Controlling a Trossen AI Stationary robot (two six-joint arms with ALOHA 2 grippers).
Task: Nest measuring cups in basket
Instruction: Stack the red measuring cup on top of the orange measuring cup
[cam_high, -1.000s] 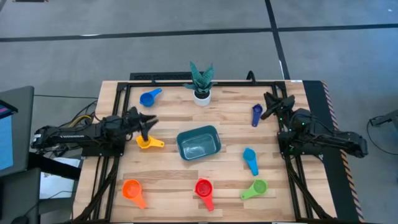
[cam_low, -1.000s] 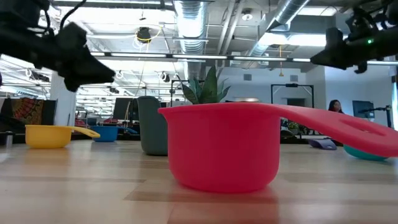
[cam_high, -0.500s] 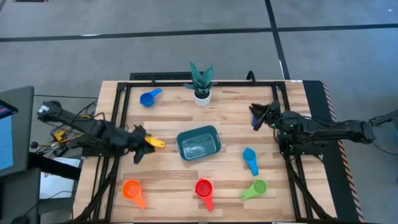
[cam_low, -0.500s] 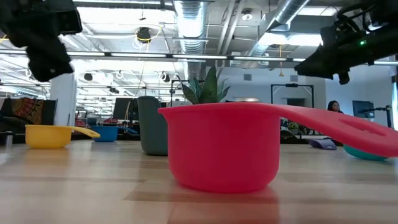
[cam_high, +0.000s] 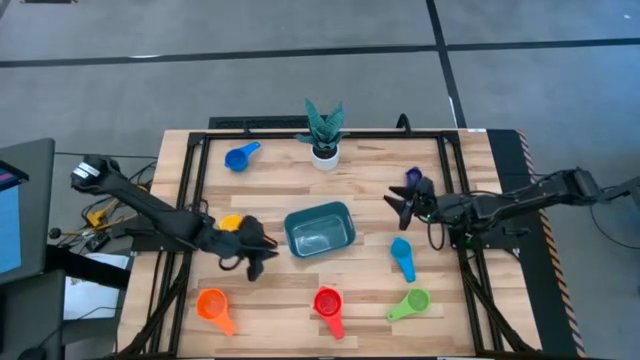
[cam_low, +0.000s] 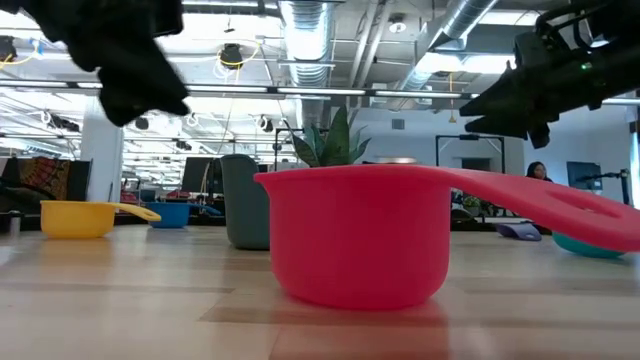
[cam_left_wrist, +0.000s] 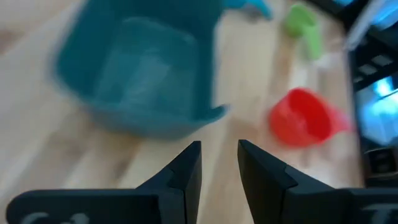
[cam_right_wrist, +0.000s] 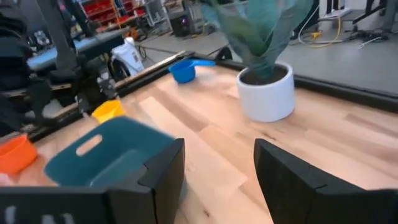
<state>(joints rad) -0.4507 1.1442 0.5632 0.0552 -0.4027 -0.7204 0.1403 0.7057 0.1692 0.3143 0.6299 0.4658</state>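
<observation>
Overhead arrangement of the table (cam_high: 270, 300). The teal basket (cam_high: 320, 229) lies near the centre, its long axis running roughly left to right with a slight tilt, open side up and holding nothing. Around it are the cups: blue cup (cam_high: 239, 157) at the far left, handle pointing up and right; yellow cup (cam_high: 230, 222) just left of the basket, partly covered by the left arm; orange cup (cam_high: 212, 305) at the near left, handle toward the near edge; red cup (cam_high: 329, 303) near centre, handle likewise toward the near edge; green cup (cam_high: 412, 302) with handle pointing left; light blue cup (cam_high: 403, 253) right of the basket, long axis running near to far; dark blue cup (cam_high: 413, 177) beyond it. A potted plant (cam_high: 323, 133) stands at the far edge. The left gripper (cam_left_wrist: 219, 163) hovers beside the basket's left wall, fingers slightly parted and holding nothing. The right gripper (cam_right_wrist: 217, 155) hangs by the dark blue cup, fingers spread and unloaded.
</observation>
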